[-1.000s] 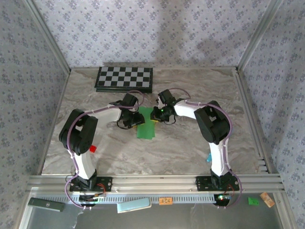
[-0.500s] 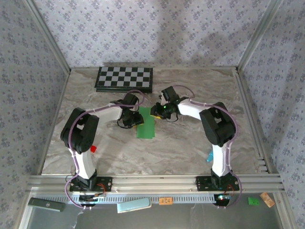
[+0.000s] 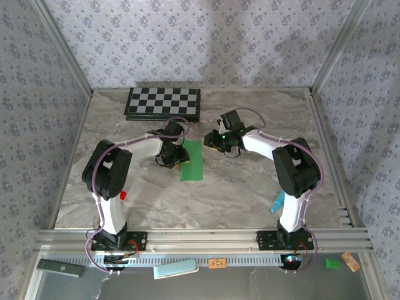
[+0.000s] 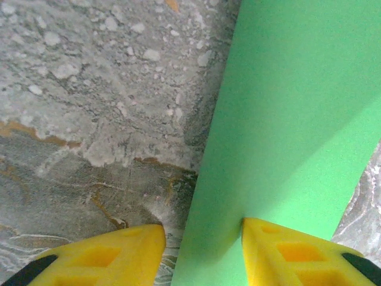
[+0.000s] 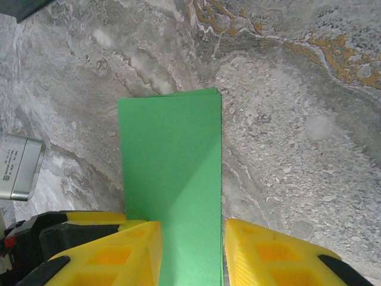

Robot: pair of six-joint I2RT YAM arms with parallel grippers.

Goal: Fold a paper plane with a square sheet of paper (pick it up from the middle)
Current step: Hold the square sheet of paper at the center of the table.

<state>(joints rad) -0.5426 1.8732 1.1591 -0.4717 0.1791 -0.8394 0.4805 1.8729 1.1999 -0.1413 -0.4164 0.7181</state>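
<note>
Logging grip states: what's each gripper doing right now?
Left gripper: open, straddling the green paper's edge.
Right gripper: open, holding nothing.

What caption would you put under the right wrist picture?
Folded green paper lies on the marble table, seen between parted yellow jaws.

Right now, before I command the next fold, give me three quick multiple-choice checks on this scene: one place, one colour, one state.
1. The checkerboard sits: A at the table's far edge; B at its near edge; C at its centre.
2. The end effector fingers are: A blue; B yellow; C red.
3. The green paper is: A crumpled; B lifted; C flat, a narrow rectangle.
Answers: A, it lies along the back edge; B, both wrist views show yellow; C, it rests on the table.
</note>
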